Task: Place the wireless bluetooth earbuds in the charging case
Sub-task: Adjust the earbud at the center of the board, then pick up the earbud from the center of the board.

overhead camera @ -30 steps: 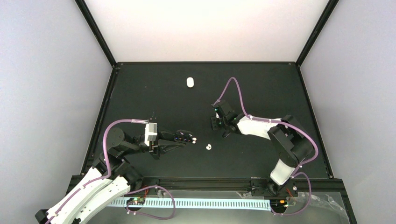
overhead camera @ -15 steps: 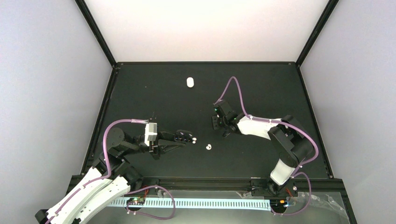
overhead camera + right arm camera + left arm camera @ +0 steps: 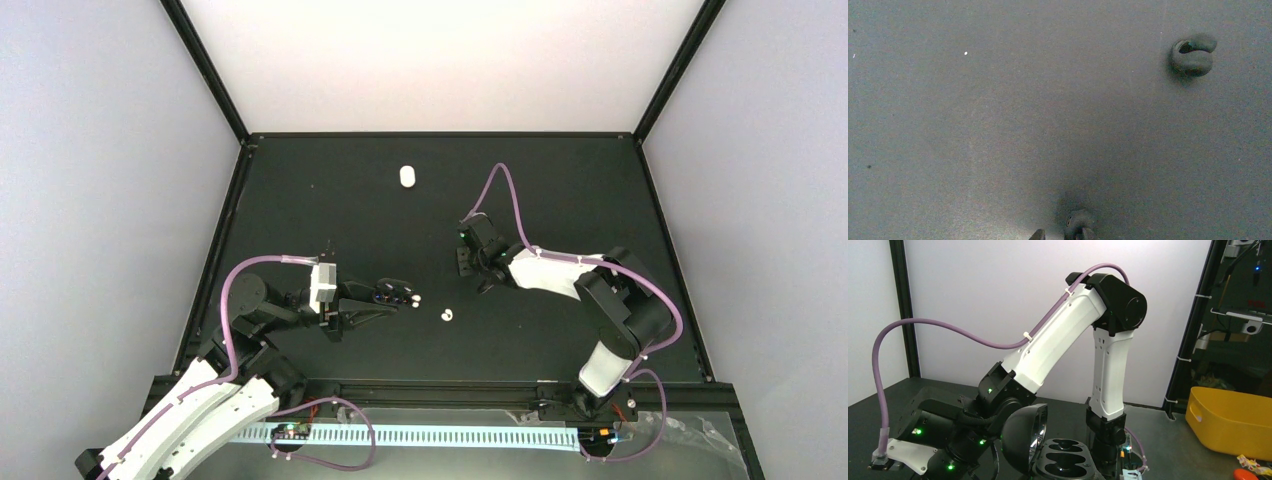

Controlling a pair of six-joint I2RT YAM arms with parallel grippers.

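Observation:
My left gripper [image 3: 385, 298] is shut on the black charging case [image 3: 1065, 460], which it holds with the domed lid [image 3: 1020, 440] swung open and its dark cavities facing up. Two white earbuds [image 3: 415, 299] [image 3: 447, 315] lie on the mat just right of the case. My right gripper [image 3: 1062, 234] points down at the mat. Its fingertips [image 3: 1037, 234] show only at the bottom edge. A black earbud [image 3: 1075, 222] sits between them, against the right tip, with a gap to the left tip. A second black earbud [image 3: 1193, 55] lies apart, up and to the right.
A small white oval object [image 3: 406, 176] lies near the back of the black mat [image 3: 560, 190]. The right arm [image 3: 1108, 365] stands in front of the left wrist camera. A yellow bin [image 3: 1233, 420] sits beyond the table's right side.
The right gripper's jaws have narrowed around the black earbud, and the arm has crept slightly toward the back. The left arm and the case have not moved.

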